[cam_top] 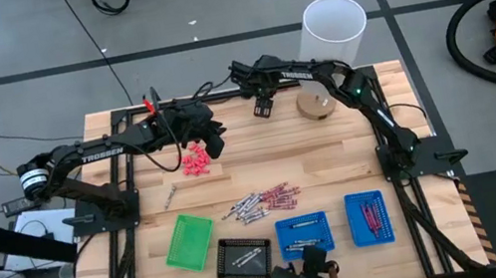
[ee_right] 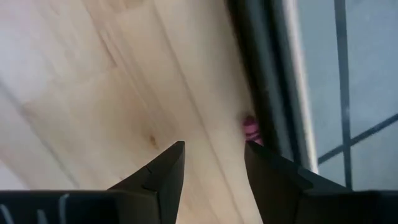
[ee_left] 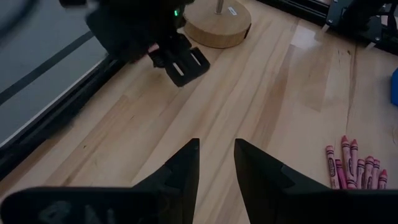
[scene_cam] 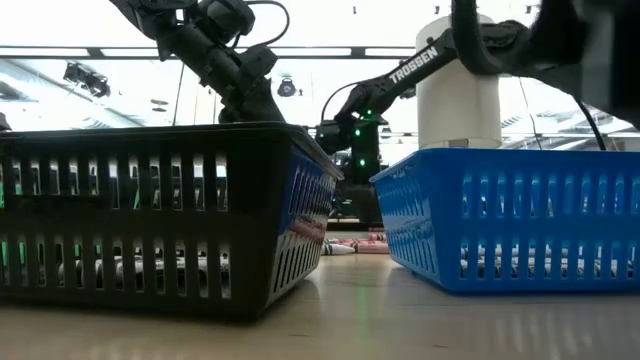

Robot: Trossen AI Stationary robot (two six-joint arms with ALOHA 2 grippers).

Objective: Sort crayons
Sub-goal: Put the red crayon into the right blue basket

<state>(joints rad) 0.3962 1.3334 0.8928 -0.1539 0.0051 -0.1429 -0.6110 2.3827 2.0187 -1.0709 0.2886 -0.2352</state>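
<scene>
Inspector: Your left gripper [ee_left: 216, 163] and right gripper [ee_right: 213, 163] stand parted, holding nothing; the crayons [cam_top: 264, 202] lie well clear of both.

Operator: Risk?

Inspector: Closing short; you'd likely scatter the pile.

Overhead cam's evenly lit on my wooden table [cam_top: 332, 155], soft shadows only. Low cam's backlit by bright windows (partial washout), so my black basket [scene_cam: 150, 210] goes dark. Wrist cams blur my fingers [ee_left: 186, 174] up close.
</scene>
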